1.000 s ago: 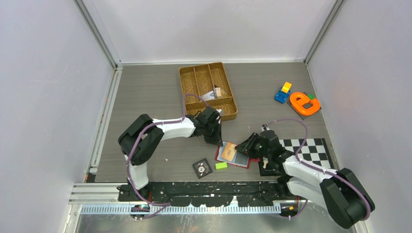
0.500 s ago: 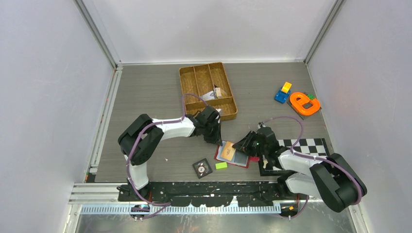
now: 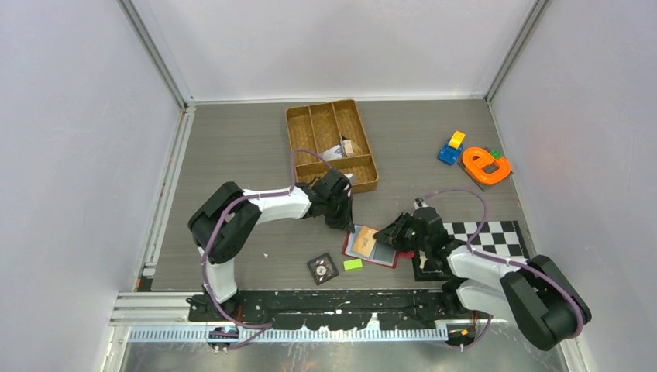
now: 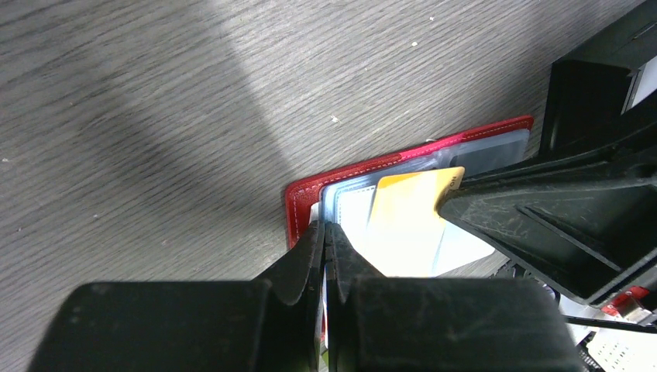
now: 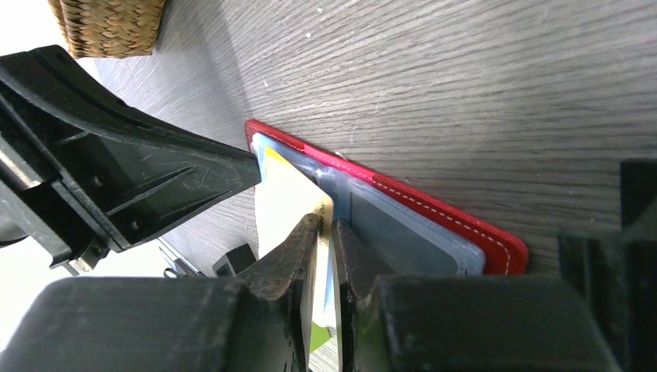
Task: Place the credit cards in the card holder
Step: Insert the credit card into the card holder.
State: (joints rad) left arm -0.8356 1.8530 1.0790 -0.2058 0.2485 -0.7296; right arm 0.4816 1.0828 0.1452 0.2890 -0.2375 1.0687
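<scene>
1. Desk (image 3: 232,155): grey wood-grain top that carries everything below.
2. Tray (image 3: 304,130): woven and divided, at the far middle. No part in the task.
3. Checkered mat (image 3: 496,240): near right, beside the right arm.
4. Toys (image 3: 486,165): orange ring piece and a blue block, far right.
5. Holder (image 5: 411,225): red folding wallet, open and flat on the desk between the two arms, grey-blue pockets facing up. It looks soft and light, so it would likely slide or fold if pushed, and is best pinned at an edge or corner.
6. Left hand (image 4: 325,231): clenched with nothing between the fingers. Its tips sit at the holder's far left corner and appear to pin it.
7. Right hand (image 5: 324,225): closing on the tan card's trailing edge, low over the holder.
8. Tan card (image 4: 407,213): angled over the pockets, its leading edge at a pocket mouth. It looks thin, stiff, slick and light. Grip it by the short edge and feed it flat, or it may skid over the plastic.
9. Pale card (image 3: 360,249): lies on the holder under the tan one. I cannot tell whether it is seated in a pocket.
10. Black tile (image 3: 322,268): has a round dial, near the holder.
11. Green block (image 3: 353,264): just beside the holder.
</scene>
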